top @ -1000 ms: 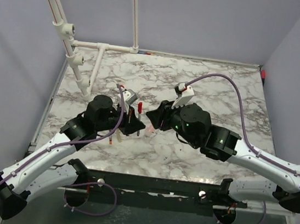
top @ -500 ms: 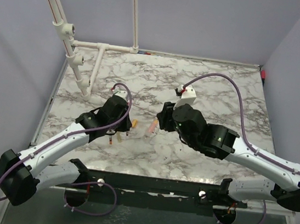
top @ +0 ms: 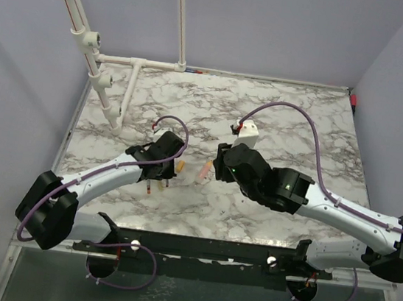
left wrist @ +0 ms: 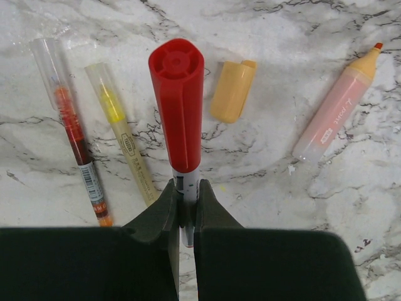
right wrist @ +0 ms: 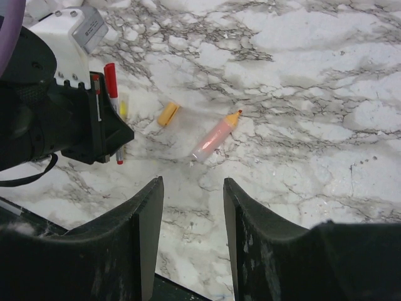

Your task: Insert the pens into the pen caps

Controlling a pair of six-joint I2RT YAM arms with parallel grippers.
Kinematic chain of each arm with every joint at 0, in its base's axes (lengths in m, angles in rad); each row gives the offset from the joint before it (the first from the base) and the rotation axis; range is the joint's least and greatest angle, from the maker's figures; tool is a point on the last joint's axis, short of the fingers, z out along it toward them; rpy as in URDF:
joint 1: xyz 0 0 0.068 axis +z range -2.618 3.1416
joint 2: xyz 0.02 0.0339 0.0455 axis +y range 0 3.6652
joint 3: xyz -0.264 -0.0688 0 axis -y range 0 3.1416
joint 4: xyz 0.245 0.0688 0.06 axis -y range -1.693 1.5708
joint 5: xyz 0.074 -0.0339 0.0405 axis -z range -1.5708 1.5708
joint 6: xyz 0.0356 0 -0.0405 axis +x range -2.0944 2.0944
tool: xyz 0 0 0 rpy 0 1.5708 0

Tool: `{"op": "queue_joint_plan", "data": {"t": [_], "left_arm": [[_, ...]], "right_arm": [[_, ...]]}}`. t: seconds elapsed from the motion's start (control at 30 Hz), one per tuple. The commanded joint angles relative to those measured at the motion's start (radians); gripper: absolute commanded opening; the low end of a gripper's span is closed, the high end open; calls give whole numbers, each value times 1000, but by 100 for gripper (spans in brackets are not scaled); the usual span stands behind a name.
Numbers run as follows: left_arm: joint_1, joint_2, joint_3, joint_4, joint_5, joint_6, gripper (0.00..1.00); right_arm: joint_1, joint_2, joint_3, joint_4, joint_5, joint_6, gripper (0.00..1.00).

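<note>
My left gripper [left wrist: 186,188] is shut on the pale barrel of a pen [left wrist: 186,179] whose thick red pen cap [left wrist: 178,94] points away over the marble. Below it lie a red pen [left wrist: 74,135] and a yellow pen [left wrist: 125,141], each under a clear cover. Beside them lie a loose yellow-orange pen cap [left wrist: 233,89] and an uncapped salmon-pink pen [left wrist: 332,113] with an orange tip. My right gripper [right wrist: 193,188] hangs open and holds nothing, short of the pink pen [right wrist: 216,136] and the orange cap [right wrist: 167,114]. From above, the left gripper [top: 169,170] and right gripper [top: 218,166] flank the pink pen [top: 205,170].
A white pipe frame [top: 135,64] stands at the table's back left corner. Purple cables [top: 315,132] arc over both arms. The left arm's black wrist [right wrist: 56,125] fills the left of the right wrist view. The table's near edge [top: 198,235] runs just behind the arm bases.
The two grippers, close together a second ago, have drawn apart. The left one has swung down and left with the red-capped pen. The right one has backed off, its jaws a little wider.
</note>
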Motion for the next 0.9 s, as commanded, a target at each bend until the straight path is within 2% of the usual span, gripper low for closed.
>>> {"op": "queue_joint_plan", "data": {"t": [0.0, 0.2, 0.57, 0.87], "left_arm": [[1, 56, 34, -4, -56, -50, 0], [1, 124, 32, 17, -48, -68, 0], [3, 179, -2, 39, -79, -97, 16], [11, 163, -33, 39, -100, -98, 25]], "right_arm": [[2, -19, -33, -37, 24, 27, 47], [2, -31, -51, -37, 23, 34, 47], [2, -38, -75, -48, 13, 43, 48], [2, -28, -82, -42, 9, 39, 48]]}}
